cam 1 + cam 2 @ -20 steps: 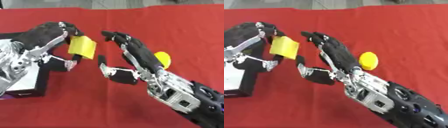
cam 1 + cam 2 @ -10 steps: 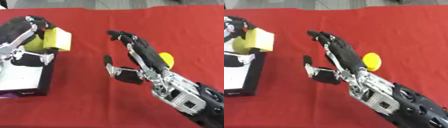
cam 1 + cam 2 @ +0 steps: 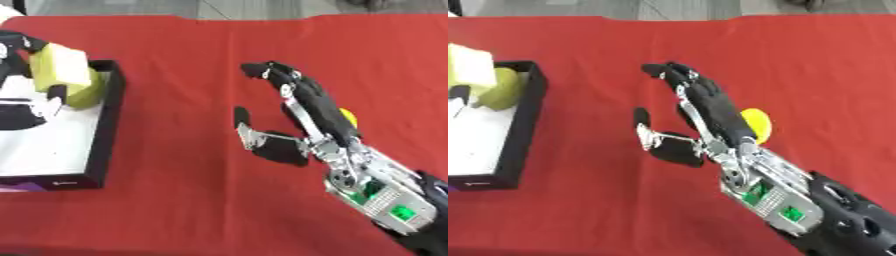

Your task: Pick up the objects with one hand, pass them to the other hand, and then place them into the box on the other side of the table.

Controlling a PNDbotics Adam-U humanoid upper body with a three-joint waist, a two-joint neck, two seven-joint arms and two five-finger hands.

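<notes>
The right hand (image 3: 302, 117) hovers over the middle of the red table (image 3: 192, 60), with its fingers (image 3: 267, 72) stretched out and slightly bent at the tips, the thumb (image 3: 243, 122) spread apart, and nothing between them, so it is open and empty. Its silver and black forearm comes in from the lower right corner. Just behind this hand, on the cloth, lies a small yellow object (image 3: 756, 125), round in shape and partly hidden by the fingers; the hand does not hold it. At the far left edge, the left hand (image 3: 26, 107) shows only in part, above the box (image 3: 109, 125). It grips a pale yellow block (image 3: 59, 67), with a dark finger above the block and a thumb just below it. The block is above the upper part of the box, near its right wall, and it is tilted. Directly under the block is a yellow-green rounded object (image 3: 502, 90); I cannot tell if it rests on the white floor of the box. The box has black walls and stands on the left side of the table, well apart from the right hand.
</notes>
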